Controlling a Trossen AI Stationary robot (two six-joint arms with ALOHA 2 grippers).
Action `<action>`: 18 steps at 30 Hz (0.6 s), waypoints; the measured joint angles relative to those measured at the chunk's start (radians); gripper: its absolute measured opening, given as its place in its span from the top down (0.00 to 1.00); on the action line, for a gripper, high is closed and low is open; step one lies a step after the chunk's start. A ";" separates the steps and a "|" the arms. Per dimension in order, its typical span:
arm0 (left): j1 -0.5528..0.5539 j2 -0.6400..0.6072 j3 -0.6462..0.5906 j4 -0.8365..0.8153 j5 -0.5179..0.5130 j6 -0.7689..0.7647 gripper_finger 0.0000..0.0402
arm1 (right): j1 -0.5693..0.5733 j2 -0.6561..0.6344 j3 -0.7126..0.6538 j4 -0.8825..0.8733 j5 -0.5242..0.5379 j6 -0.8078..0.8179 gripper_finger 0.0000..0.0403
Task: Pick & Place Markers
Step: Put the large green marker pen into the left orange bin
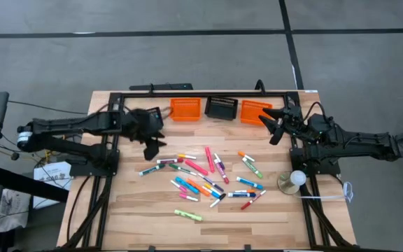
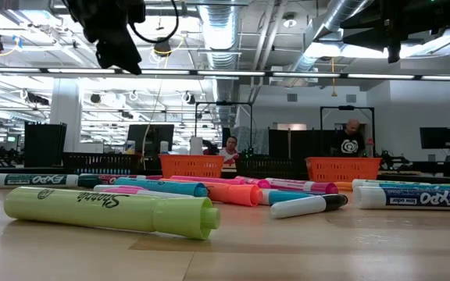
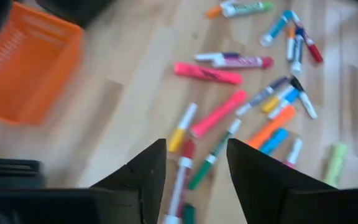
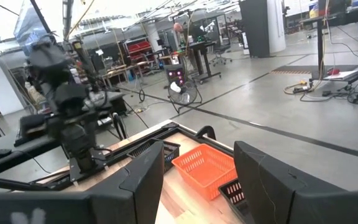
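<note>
Markers [image 1: 208, 178] scattered, long axes mixed

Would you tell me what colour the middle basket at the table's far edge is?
Black; the middle basket sits between two orange ones, clearest in the high view.

High view: looks straight down from well above, taking in the whole wooden table [image 1: 152, 210], both arms and the grey floor around.
Low view: sits at table-top height, very close to a yellow-green marker [image 2: 108, 211], facing level across the scattered markers toward the room behind.
Left wrist view: looks down past its own dark fingers [image 3: 145, 171], fairly near the table, onto markers and an orange basket [image 3: 27, 68].
Right wrist view: faces level across the table's far edge toward the left arm [image 4: 67, 118] and the hall beyond.
Shared: the orange baskets appear in all four views; the marker pile in the high, low and left wrist views.
</note>
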 joint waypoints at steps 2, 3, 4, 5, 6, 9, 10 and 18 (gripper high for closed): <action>-0.053 0.023 0.000 0.000 -0.007 -0.048 0.58 | 0.000 0.000 0.000 0.000 0.000 0.000 0.54; -0.078 0.036 0.000 0.000 -0.008 -0.069 0.58 | 0.000 0.000 0.000 0.000 0.000 0.000 0.54; -0.102 0.050 0.000 0.000 -0.008 -0.089 0.58 | 0.000 0.000 0.000 0.000 0.000 0.000 0.54; -0.123 0.063 0.000 0.000 -0.008 -0.106 0.58 | 0.000 0.000 0.000 0.000 0.000 0.000 0.54; -0.143 0.075 0.000 -0.001 -0.010 -0.118 0.58 | 0.000 0.000 0.000 0.000 0.000 0.000 0.54; -0.191 0.111 0.000 -0.010 -0.044 -0.162 0.58 | 0.000 0.000 0.000 0.000 0.000 0.000 0.55; -0.203 0.122 0.000 -0.017 -0.060 -0.178 0.58 | 0.000 0.000 0.000 0.000 0.000 0.000 0.55; -0.265 0.176 0.000 -0.039 -0.076 -0.329 0.58 | 0.000 0.000 0.000 0.000 0.000 0.000 0.55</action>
